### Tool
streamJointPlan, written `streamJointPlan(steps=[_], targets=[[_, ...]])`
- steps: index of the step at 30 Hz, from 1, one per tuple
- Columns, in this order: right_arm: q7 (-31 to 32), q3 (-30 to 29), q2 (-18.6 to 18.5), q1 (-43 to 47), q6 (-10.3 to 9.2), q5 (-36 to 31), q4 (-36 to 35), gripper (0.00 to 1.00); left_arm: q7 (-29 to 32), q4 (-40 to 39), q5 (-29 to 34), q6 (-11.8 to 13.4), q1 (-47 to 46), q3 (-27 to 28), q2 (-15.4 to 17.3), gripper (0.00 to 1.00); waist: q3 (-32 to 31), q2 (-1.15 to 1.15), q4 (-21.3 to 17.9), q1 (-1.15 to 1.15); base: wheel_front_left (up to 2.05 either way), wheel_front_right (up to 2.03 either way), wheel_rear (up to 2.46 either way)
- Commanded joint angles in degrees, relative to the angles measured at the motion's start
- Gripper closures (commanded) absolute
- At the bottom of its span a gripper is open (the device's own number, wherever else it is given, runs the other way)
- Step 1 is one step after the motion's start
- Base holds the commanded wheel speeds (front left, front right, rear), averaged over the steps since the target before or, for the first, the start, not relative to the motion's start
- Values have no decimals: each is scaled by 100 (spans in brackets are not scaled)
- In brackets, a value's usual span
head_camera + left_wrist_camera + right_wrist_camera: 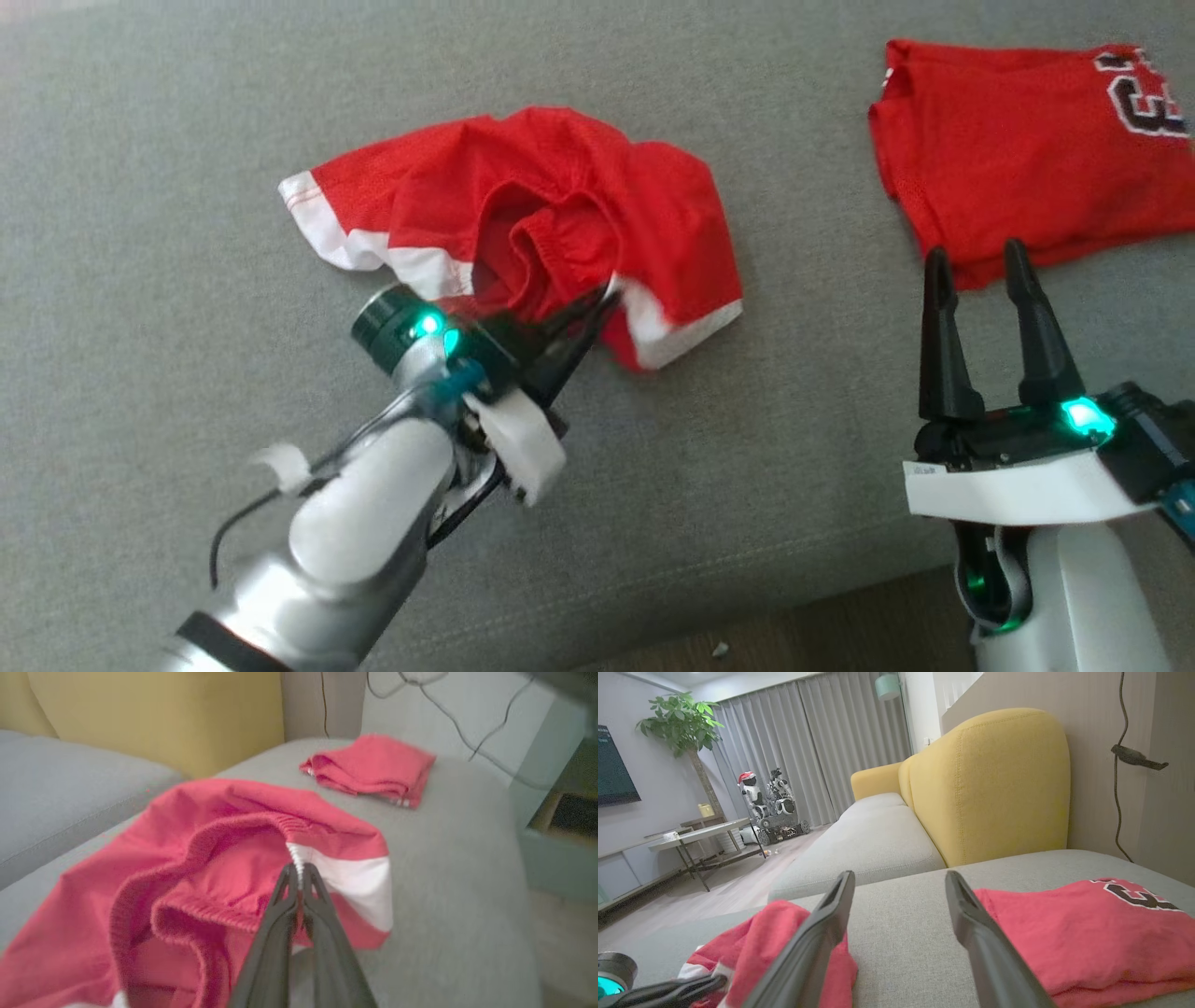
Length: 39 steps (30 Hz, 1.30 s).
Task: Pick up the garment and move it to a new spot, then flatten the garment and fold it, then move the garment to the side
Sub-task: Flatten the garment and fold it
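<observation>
The garment (560,187) is a crumpled pair of red shorts with white trim, lying in the middle of the grey sofa cushion (187,140). My left gripper (607,294) is shut on its near edge. In the left wrist view the fingertips of the left gripper (297,872) pinch the garment (224,826) where the ribbed waistband meets a white stripe. My right gripper (971,252) stands open to the right, apart from the garment, with nothing between its fingers. The right wrist view has the right gripper (899,877) over bare cushion, with the garment (770,933) at its lower left.
A folded red jersey (1018,149) with a dark number lies at the cushion's far right, just beyond my right fingertips, and shows as the jersey (373,765) and the jersey (1087,933) in the wrist views. A yellow backrest (990,784) rises behind. The cushion's front edge and floor (822,635) are near.
</observation>
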Motion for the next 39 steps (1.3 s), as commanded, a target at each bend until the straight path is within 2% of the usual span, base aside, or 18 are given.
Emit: streamJointPlan(steps=[1, 9, 13, 16, 19, 23, 24, 27, 32, 36, 39], targets=[[-24, 168, -2, -98, 20, 58, -168, 0, -34, -403, -382, 8, -377, 187, 102, 100, -113, 0, -59, 0, 0, 0, 0], [-24, 172, -2, -5, 20, 218, -193, 0, 185, -1492, -2045, 8, -1551, -61, 691, 100, -514, 0, -245, 0, 0, 0, 0], [-24, 176, -2, 50, 20, 206, -205, 0, 410, -2032, -2528, 8, -2213, -15, 882, 100, -678, 0, -238, 0, 0, 0, 0], [-24, 94, -2, 121, 20, 135, -252, 0, 572, -2370, -2731, 30, -2401, 212, 1168, 100, -748, 0, -183, 0, 0, 0, 0], [-24, -37, -2, 196, 20, 15, -326, 0, 712, -2680, -2800, 295, -2212, 447, 1586, 100, -738, 0, -35, 0, 0, 0, 0], [-24, 9, -2, 263, 20, -93, -334, 0, 807, -2973, -2982, 626, -1425, 582, 2153, 100, -624, 0, 210, 0, 0, 0, 0], [-24, 9, -2, 263, 20, -93, -334, 0, 807, -2973, -2982, 626, -1425, 582, 2153, 100, -624, 0, 210, 0, 0, 0, 0], [-24, 190, -2, 300, 20, -92, -210, 0, 659, -3019, -3149, 806, -741, 639, 2415, 100, -483, 0, 412, 0, 0, 0, 0], [-24, 848, -2, 307, 20, 131, 489, 0, 261, -2738, -3211, 896, -78, 680, 2531, 100, -285, 0, 723, 0, 0, 0, 0], [-24, 1550, -67, 64, 20, 335, 1483, 0, 83, -2408, -3082, 924, 12, 759, 2450, 100, -137, 0, 885, 0, 0, 0, 0], [-10, 1696, -66, -217, 20, 522, 2145, 0, 23, -2241, -3009, 878, -17, 825, 2344, 100, -26, 0, 982, 0, 0, 0, 0]])
